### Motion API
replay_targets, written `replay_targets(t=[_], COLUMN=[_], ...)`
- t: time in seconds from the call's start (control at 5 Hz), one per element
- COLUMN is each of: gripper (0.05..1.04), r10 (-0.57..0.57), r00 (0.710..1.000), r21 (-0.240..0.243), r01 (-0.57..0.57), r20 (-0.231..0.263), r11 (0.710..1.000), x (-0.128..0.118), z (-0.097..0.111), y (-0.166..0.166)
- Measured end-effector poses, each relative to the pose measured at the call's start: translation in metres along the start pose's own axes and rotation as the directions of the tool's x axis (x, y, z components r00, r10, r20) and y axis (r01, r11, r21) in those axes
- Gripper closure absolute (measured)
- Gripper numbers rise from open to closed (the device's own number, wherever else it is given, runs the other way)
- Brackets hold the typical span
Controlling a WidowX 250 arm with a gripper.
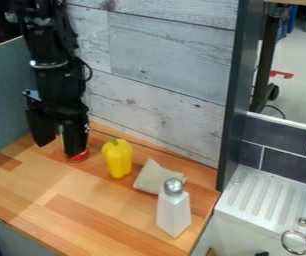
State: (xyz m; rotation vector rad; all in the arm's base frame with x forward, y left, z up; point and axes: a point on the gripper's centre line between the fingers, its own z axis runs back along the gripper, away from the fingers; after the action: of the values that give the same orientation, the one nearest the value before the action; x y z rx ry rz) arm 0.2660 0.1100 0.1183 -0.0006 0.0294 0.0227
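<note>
Soft, fairly even light falls across my wooden countertop (82, 205), though I cannot tell where it comes from. A small bright glint sits on the silver ball top (174, 186), and a mild sheen on the yellow bell pepper (118, 161). My own black gripper (58, 148) reads very dark, much of its detail sunk in shade.

On your countertop (32, 187), you see the can (77, 157) leftmost, the pepper (118, 160) just right of it, then the cloth (154, 177), with the shaker (174, 214) before it; your wall (159, 55) stands behind, your drainboard (254, 200) lies right
</note>
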Motion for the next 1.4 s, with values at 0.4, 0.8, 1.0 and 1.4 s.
replay_targets(t=[0.4, 0.8, 1.0, 1.4], gripper=[0.083, 0.083, 0.083, 0.083], r10=[0.048, 0.075, 0.117, 0.173], r00=[0.999, 0.992, 0.985, 0.971], r21=[0.025, -0.008, -0.004, -0.015], r01=[-0.049, -0.075, -0.117, -0.173], r20=[0.007, 0.103, 0.129, 0.165], r11=[0.998, 0.997, 0.993, 0.985], x=[0.025, 0.083, 0.106, 0.132], z=[-0.003, 0.004, 0.000, -0.003], y=[0.012, 0.024, 0.032, 0.042])
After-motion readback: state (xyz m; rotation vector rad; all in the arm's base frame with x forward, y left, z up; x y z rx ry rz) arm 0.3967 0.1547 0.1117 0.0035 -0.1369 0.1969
